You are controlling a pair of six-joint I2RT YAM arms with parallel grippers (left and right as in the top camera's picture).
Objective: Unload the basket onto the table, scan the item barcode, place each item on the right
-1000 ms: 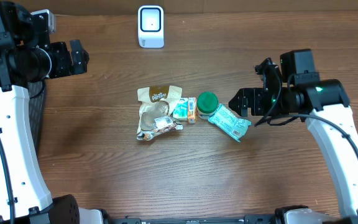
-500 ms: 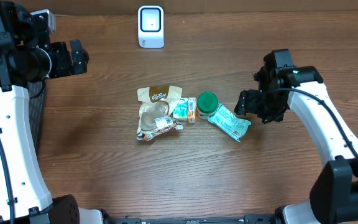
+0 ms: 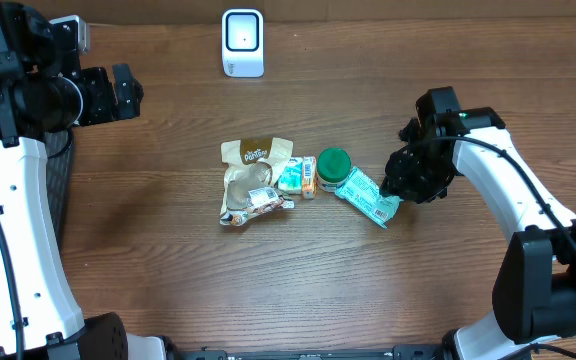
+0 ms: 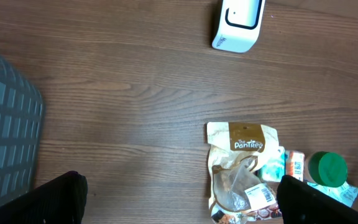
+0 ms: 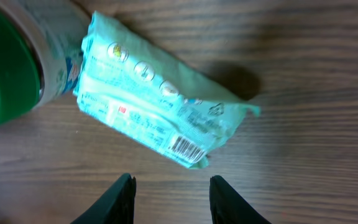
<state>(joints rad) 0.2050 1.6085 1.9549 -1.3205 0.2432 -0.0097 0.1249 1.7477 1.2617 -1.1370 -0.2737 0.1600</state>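
Note:
A teal pouch point(image 3: 369, 196) lies flat at the right end of a cluster of items; in the right wrist view the pouch point(image 5: 160, 118) shows a barcode point(image 5: 185, 148) near its lower corner. My right gripper point(image 3: 398, 185) hangs just right of the pouch, pointing down. Its fingertips point(image 5: 126, 190) stand apart near the pouch's barcode end, and the right gripper point(image 5: 171, 190) has only bare wood between them. The white scanner point(image 3: 242, 42) stands at the table's far edge. My left gripper point(image 3: 128, 92) is wide open far to the left, and the left gripper point(image 4: 182, 199) holds nothing.
A green-lidded jar point(image 3: 332, 166) touches the pouch's left end. A small teal box point(image 3: 296, 177) and a tan snack bag point(image 3: 253, 178) lie further left. A dark mesh basket point(image 4: 5, 124) sits on the table's left side.
My right gripper has turned to point downward, and its jaws have narrowed. The left arm and the items have not moved.

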